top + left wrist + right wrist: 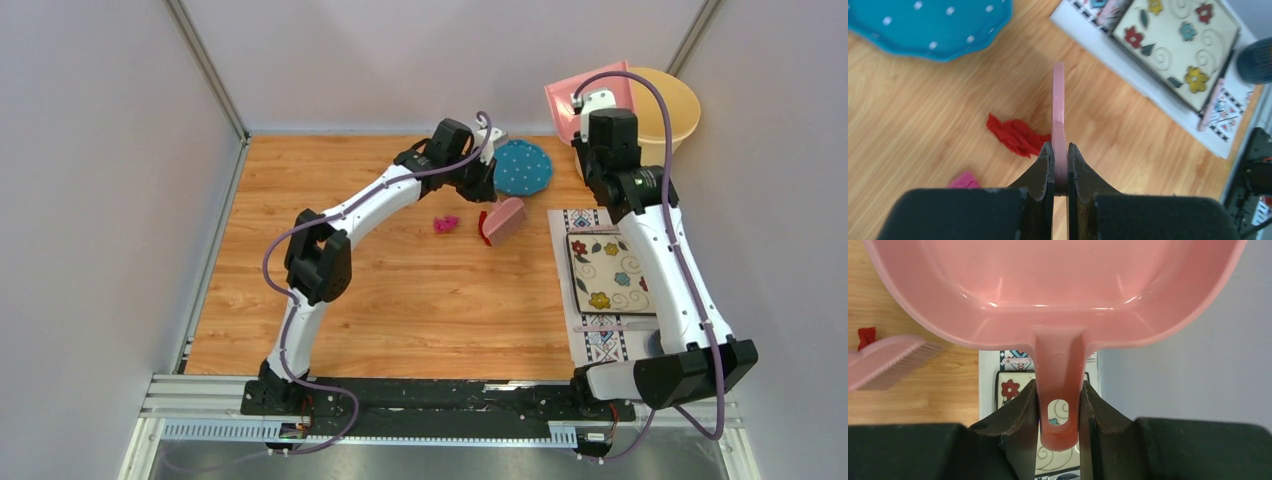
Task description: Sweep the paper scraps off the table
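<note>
Above the table (400, 310), my left gripper (484, 188) is shut on the pale pink hand brush (504, 220), whose thin edge shows in the left wrist view (1058, 115). A red paper scrap (1015, 135) lies against the brush's left side (483, 226). A magenta scrap (445, 224) lies further left, also in the left wrist view (964, 180). My right gripper (590, 112) is shut on the handle (1058, 405) of the pale pink dustpan (575, 100), held raised at the back right. The dustpan's inside (1048, 285) holds no scraps. Other scraps are out of view.
A teal dotted plate (523, 167) lies behind the brush. A white patterned placemat (590, 335) with a flowered tile (610, 272) lies on the right. A tan round bin (672, 105) stands at the back right. Grey walls edge the table; a metal rail runs along the front.
</note>
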Robot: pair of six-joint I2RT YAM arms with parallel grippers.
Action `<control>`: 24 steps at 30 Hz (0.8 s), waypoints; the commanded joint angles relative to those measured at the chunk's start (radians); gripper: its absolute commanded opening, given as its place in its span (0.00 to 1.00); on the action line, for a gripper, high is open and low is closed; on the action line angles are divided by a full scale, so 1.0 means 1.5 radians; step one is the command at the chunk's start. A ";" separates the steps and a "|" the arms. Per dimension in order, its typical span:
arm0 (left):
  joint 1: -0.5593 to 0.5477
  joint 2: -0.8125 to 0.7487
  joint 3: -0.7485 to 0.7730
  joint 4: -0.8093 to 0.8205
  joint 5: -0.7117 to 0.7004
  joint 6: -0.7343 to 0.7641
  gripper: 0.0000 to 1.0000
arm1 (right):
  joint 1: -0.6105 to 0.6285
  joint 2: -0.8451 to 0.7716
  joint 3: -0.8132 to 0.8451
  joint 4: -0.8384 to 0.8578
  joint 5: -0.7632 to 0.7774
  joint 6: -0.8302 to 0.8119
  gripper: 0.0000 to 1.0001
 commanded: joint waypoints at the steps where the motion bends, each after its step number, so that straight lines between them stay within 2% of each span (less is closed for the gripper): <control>1: 0.039 -0.023 -0.052 0.023 -0.027 0.050 0.00 | 0.023 0.018 0.043 -0.031 -0.012 0.033 0.00; 8: 0.118 -0.118 -0.211 0.021 0.005 0.057 0.00 | 0.096 0.066 0.087 -0.142 -0.049 0.064 0.00; 17: 0.204 -0.240 -0.359 0.034 0.089 0.050 0.00 | 0.161 0.046 -0.006 -0.200 -0.242 0.131 0.00; 22: 0.209 -0.287 -0.341 0.022 0.158 0.019 0.00 | 0.168 0.042 -0.070 -0.211 -0.327 0.152 0.00; 24: 0.209 -0.293 -0.297 -0.003 0.168 0.019 0.00 | 0.168 0.052 -0.088 -0.220 -0.348 0.162 0.00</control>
